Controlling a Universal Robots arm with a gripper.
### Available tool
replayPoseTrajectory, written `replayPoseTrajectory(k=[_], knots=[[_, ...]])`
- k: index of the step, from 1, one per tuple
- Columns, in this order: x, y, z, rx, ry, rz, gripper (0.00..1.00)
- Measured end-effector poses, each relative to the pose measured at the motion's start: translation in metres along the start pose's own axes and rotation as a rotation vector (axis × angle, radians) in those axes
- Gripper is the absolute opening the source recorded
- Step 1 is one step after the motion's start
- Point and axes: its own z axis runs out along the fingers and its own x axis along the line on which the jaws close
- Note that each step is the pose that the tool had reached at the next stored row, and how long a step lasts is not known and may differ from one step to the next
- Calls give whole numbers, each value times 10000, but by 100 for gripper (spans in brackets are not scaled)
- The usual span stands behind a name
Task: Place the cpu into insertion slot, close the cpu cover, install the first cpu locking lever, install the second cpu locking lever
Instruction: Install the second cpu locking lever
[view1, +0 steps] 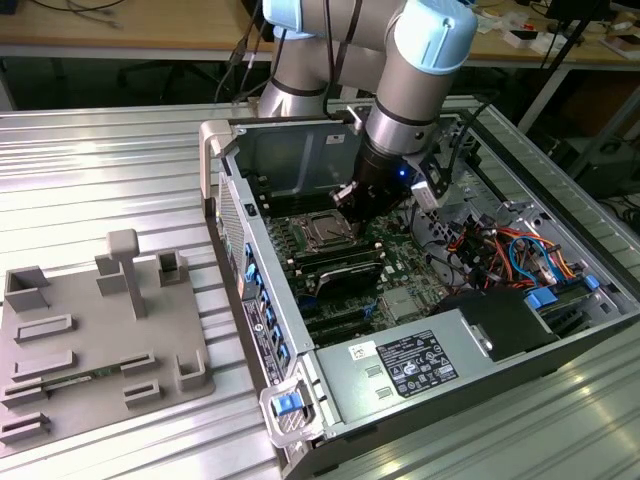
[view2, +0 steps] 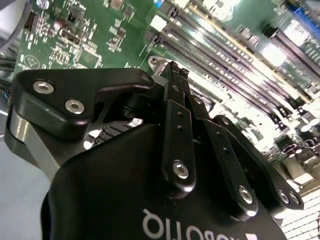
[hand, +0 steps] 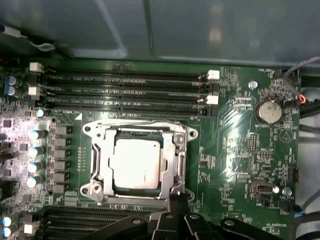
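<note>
In the first wrist view the cpu (hand: 135, 162), a flat silver-grey square, lies in the insertion slot (hand: 98, 134). The cpu cover (hand: 172, 150), a thin silver frame, lies flat over the chip's edges. My gripper (hand: 177, 196) stands at the socket's edge, its black fingertips pressed together with nothing visible between them. The second wrist view shows the same shut gripper (view2: 172, 67) just above the green board. In the exterior view the gripper (view1: 346, 200) hangs inside the open computer case, right beside the cpu (view1: 325, 232).
Long black memory slots (hand: 125, 90) run on both sides of the socket. A coin battery (hand: 270, 111) and a row of capacitors (hand: 35, 150) flank it. Cables (view1: 500, 250) and a power supply (view1: 410, 365) fill the case. A grey fixture tray (view1: 90, 340) lies at the exterior view's left.
</note>
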Motion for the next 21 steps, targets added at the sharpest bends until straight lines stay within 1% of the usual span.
replayPoseTrajectory(k=[2,4,5,9,11,12,13,14,21], knots=[[21,-1,25,2,70,0,11],[58,1,45,2,129,-3,11],[75,1,50,2,149,-3,11],[121,4,61,-1,173,-2,11],[131,5,63,0,180,-2,11],[174,7,64,-2,180,-3,11],[265,11,64,-3,179,-1,11],[286,12,64,-3,179,-2,11],[346,15,67,-3,179,-2,11]])
